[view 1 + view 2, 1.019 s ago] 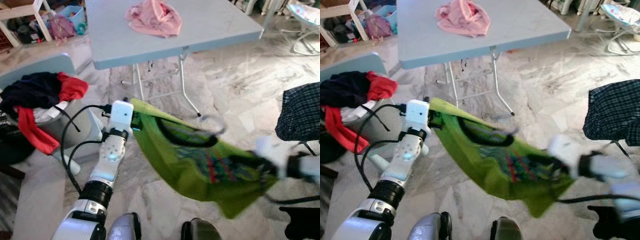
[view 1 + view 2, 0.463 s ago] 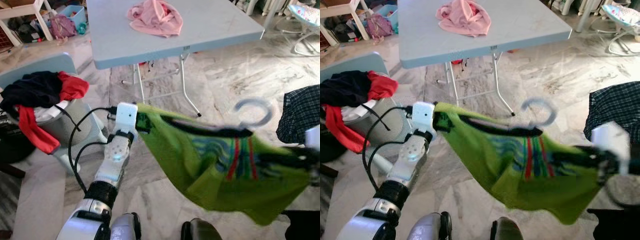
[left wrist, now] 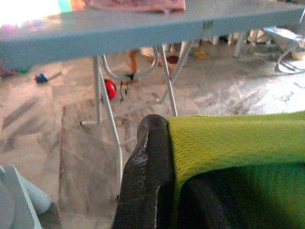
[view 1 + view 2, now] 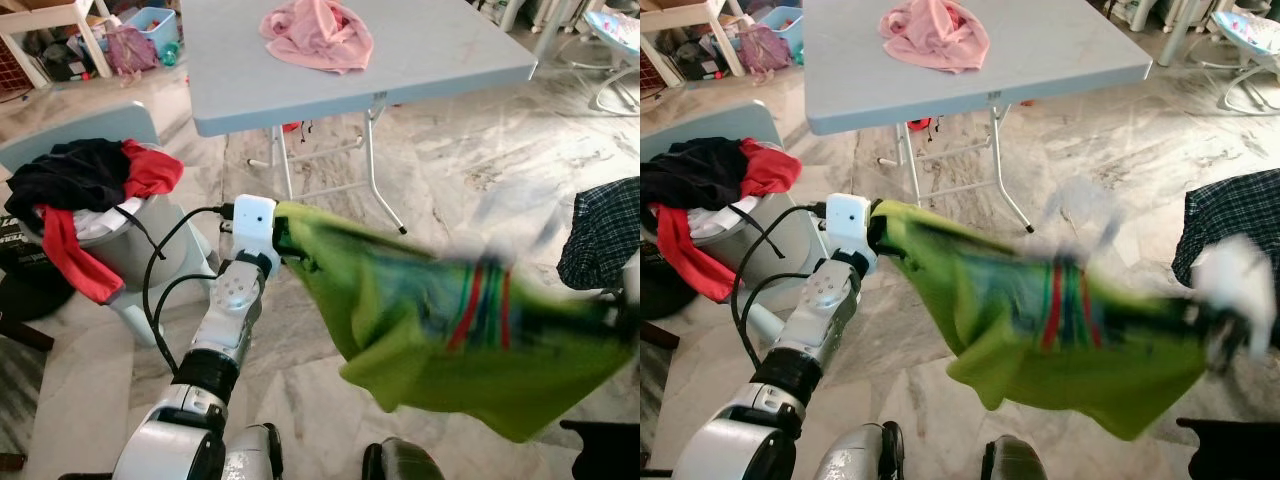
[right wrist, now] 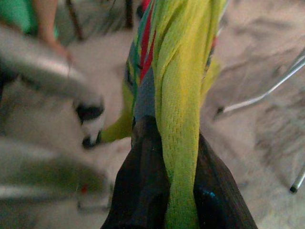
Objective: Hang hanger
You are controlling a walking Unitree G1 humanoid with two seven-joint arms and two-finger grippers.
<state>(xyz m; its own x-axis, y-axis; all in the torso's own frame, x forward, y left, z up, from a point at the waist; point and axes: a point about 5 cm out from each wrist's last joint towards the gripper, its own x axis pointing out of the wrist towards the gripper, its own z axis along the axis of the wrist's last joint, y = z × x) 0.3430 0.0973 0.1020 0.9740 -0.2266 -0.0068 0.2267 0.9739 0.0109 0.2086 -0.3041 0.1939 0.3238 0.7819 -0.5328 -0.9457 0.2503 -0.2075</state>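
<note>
A lime-green shirt with red and blue stripes is stretched in the air between my two grippers, in front of my legs. My left gripper is shut on the shirt's left shoulder; the left wrist view shows a black finger pressed against the green cloth. My right gripper, blurred at the far right, is shut on the other side; the right wrist view has the fabric pinched between its fingers. The hanger's pale hook is a faint smear above the shirt.
A grey-blue folding table carrying a pink garment stands ahead, its metal legs just beyond the shirt. A grey laundry basket heaped with red and dark clothes is at the left. A checked garment hangs at the right.
The right arm has kept moving with the shirt, which is now blurred. The hanger hook, sharp half a second ago, is smeared. The left gripper has held its grip.
</note>
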